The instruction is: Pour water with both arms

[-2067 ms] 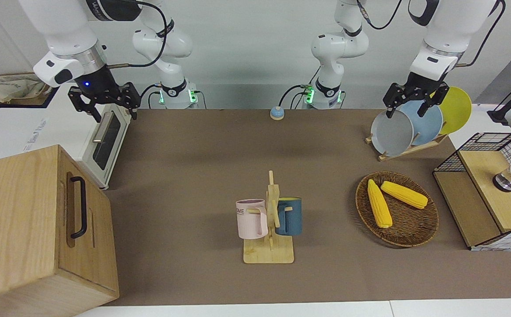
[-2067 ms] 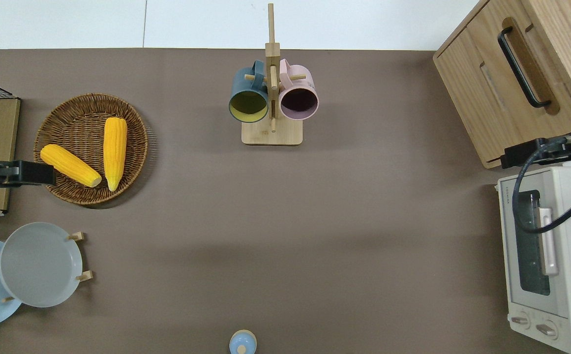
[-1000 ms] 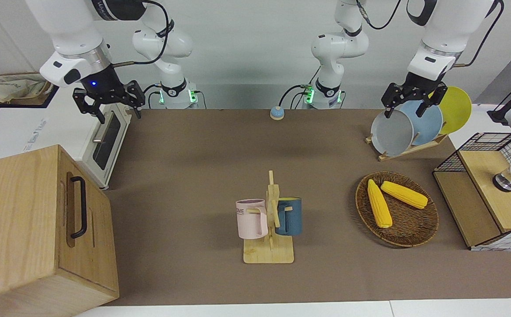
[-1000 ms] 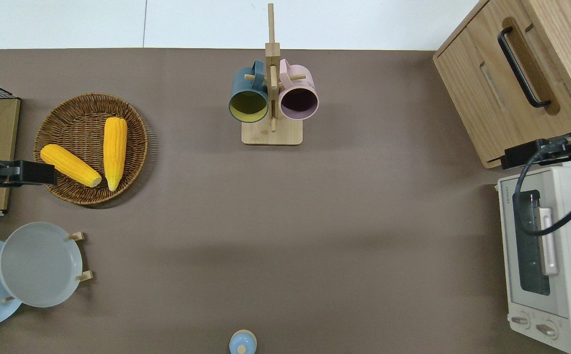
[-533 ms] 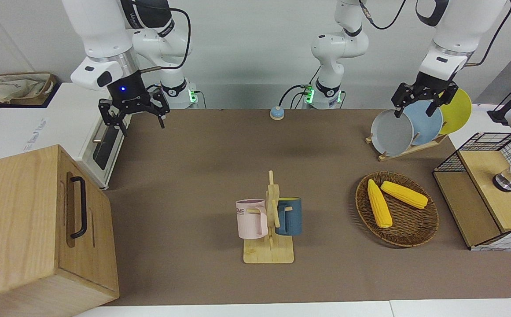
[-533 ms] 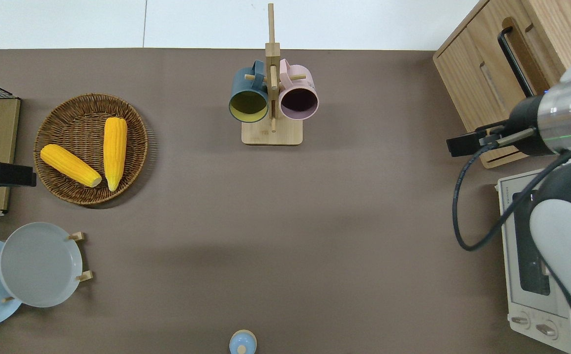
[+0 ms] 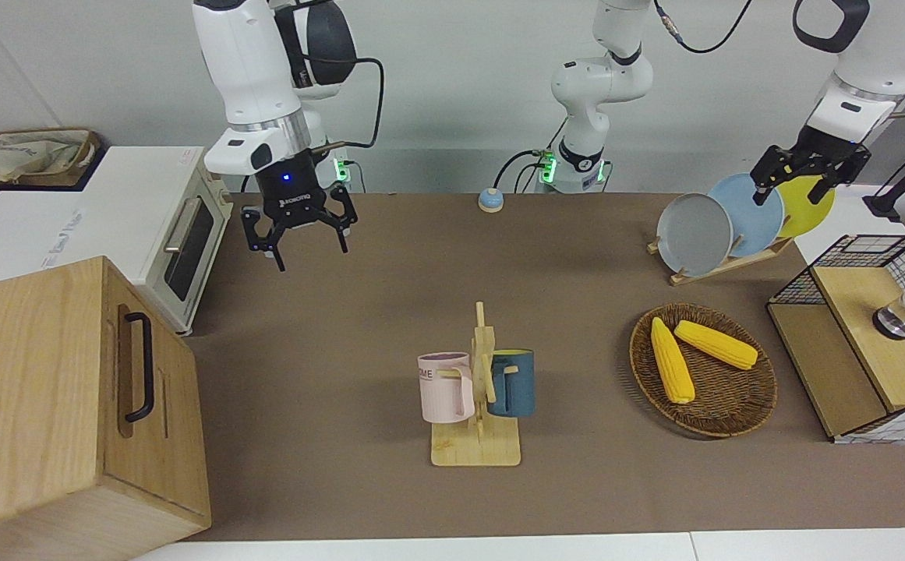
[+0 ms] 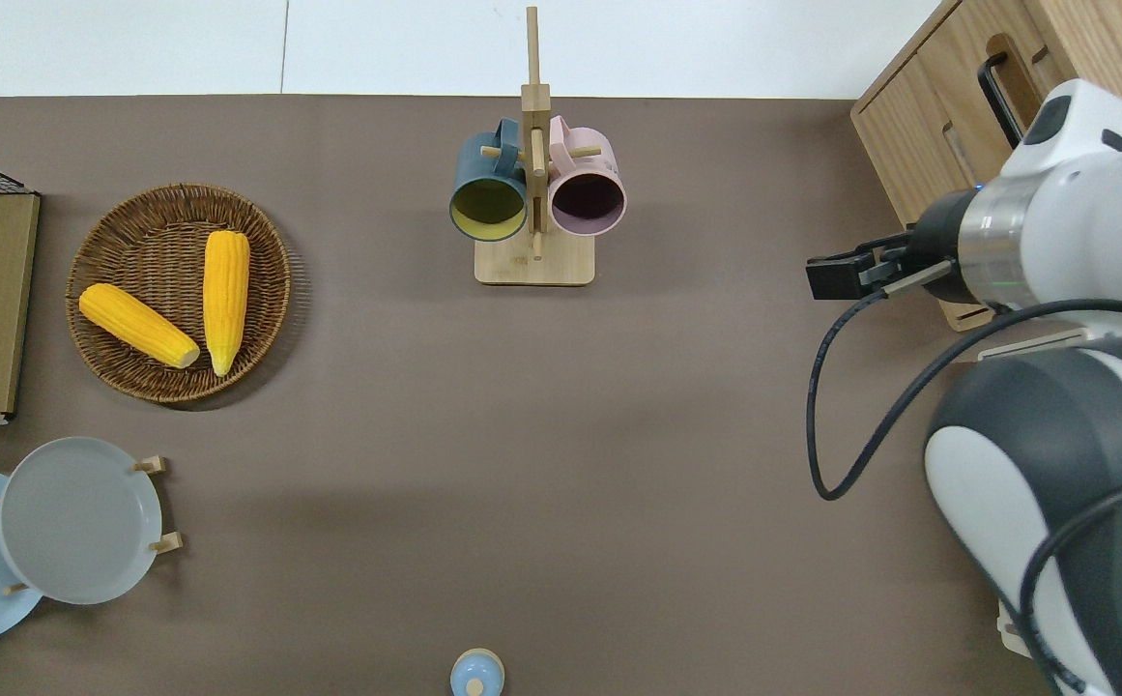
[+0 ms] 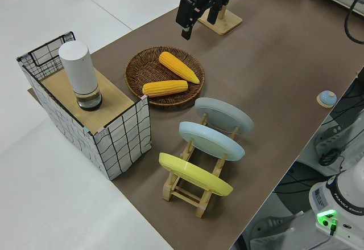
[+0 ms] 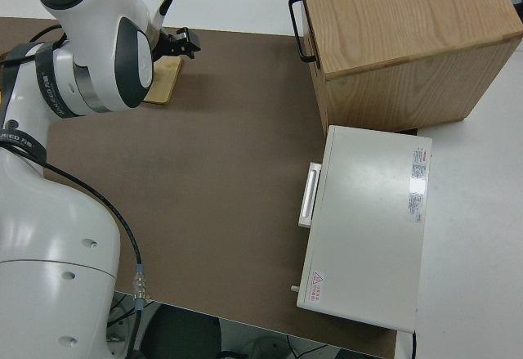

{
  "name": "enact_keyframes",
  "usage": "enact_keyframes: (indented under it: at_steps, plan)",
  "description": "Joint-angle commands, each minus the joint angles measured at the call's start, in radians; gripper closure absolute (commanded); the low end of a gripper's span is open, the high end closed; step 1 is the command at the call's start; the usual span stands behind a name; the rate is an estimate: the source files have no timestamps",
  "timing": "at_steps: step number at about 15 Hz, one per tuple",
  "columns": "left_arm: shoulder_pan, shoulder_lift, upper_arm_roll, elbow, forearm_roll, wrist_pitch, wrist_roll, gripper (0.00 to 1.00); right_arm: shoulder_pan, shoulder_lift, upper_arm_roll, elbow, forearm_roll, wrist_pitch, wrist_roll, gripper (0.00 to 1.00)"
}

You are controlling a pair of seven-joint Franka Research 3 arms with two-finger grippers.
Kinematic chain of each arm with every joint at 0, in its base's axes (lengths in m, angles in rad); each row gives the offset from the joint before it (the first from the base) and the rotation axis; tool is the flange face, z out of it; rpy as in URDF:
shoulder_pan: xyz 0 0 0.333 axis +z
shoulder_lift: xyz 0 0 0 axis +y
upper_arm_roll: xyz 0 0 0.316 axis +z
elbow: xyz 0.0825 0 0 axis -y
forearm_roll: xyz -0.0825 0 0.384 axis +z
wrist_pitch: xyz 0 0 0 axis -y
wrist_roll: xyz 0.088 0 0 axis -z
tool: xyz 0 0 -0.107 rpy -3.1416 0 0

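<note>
Standing here, I am taking the pale wooden mug rack in the middle of the brown counter as my marker. A pink ceramic mug is hanging on its side toward the right arm's end of the counter, and a dark blue ceramic mug is hanging on its side toward the left arm's end, both by their handles. The right white jointed arm is reaching out, and its black right gripper is hovering in the air with its fingers spread apart and nothing between them; from overhead it is sitting over bare counter between the rack and the large oak-coloured wooden cabinet with a black handle. The left white jointed arm is holding the black left gripper up in the air, fingers likewise apart and empty; from overhead it is showing over the wood-topped wire crate, well away from the rack toward the left arm's end. A round brown wicker basket carrying two yellow corn cobs is lying between the rack and that crate.
</note>
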Motion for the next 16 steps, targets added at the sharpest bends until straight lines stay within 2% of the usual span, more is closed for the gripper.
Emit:
enact_keyframes:
  at_steps: [1, 4, 7, 9, 11, 14, 16]
  plan:
    - [-0.002, 0.046, 0.089, 0.044, -0.02, 0.024, 0.114, 0.0, 0.049, -0.044, -0.002, -0.12, 0.002, 0.162, 0.005, 0.017]
    - [-0.002, 0.075, 0.159, 0.073, -0.063, 0.026, 0.183, 0.0, 0.061, -0.023, -0.002, -0.155, -0.038, 0.285, -0.004, 0.017]
    - [-0.002, 0.098, 0.213, 0.081, -0.072, 0.047, 0.28, 0.0, 0.089, 0.026, -0.003, -0.155, -0.099, 0.363, -0.001, 0.017]
    - [-0.001, 0.114, 0.245, 0.081, -0.084, 0.075, 0.309, 0.01, 0.093, 0.017, -0.003, -0.171, -0.105, 0.391, 0.002, 0.017]
    - [0.049, 0.13, 0.265, 0.082, -0.162, 0.105, 0.366, 0.0, 0.093, -0.003, -0.003, -0.206, -0.105, 0.4, 0.0, 0.017]
    - [0.123, 0.169, 0.265, 0.085, -0.221, 0.159, 0.484, 0.01, 0.087, -0.001, -0.003, -0.209, -0.107, 0.4, -0.003, 0.017]
    - [0.158, 0.187, 0.265, 0.085, -0.273, 0.222, 0.51, 0.01, 0.098, 0.009, -0.003, -0.192, -0.108, 0.4, -0.001, 0.017]
